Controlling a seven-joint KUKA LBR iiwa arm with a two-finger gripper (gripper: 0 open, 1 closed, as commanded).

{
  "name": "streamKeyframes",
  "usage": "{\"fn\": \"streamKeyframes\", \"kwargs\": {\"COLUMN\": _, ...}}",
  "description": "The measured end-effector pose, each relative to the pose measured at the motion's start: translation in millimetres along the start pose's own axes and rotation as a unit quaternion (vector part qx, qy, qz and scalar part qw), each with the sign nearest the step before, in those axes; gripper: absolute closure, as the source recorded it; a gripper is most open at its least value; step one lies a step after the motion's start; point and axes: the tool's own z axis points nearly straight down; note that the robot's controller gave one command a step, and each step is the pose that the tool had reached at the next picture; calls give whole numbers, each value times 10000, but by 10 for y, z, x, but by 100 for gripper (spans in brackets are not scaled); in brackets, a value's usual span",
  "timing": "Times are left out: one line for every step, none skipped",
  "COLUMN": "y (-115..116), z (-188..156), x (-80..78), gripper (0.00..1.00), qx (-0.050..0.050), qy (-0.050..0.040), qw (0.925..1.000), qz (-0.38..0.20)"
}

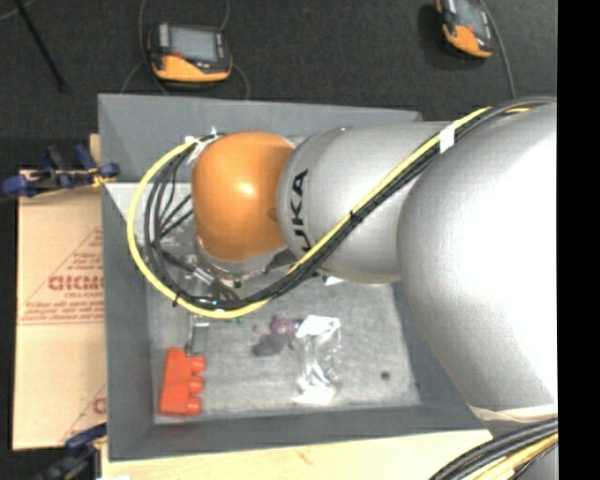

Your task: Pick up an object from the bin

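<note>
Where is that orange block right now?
In the camera view, the orange block lies near the lower left corner of the bin, left of the crumpled clear plastic.

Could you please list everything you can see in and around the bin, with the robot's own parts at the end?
bin: one, grey metal, centre of the view
studded block: one, orange, bin's lower left corner
small lump: one, purple, middle of the bin floor, with a darker scrap beside it
crumpled wrapper: one, clear and whitish, right of the purple lump
handheld devices: two, orange and black, on the dark floor beyond the bin
arm: one, silver-grey, reaching in from the right
wrist cover: one, orange, ringed by cables
gripper: one, metallic, just above the orange block
</note>
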Motion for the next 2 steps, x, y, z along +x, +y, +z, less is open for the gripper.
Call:
{"fn": "streamKeyframes", "kwargs": {"y": 148, "z": 831, "x": 628, "gripper": 0, "qx": 13, "qy": -16, "qw": 9820, "qz": -1887}}
{"fn": "streamKeyframes", "kwargs": {"y": 106, "z": 804, "x": 849, "gripper": 0, "qx": 2, "qy": -101, "qw": 9361, "qz": -3516}}
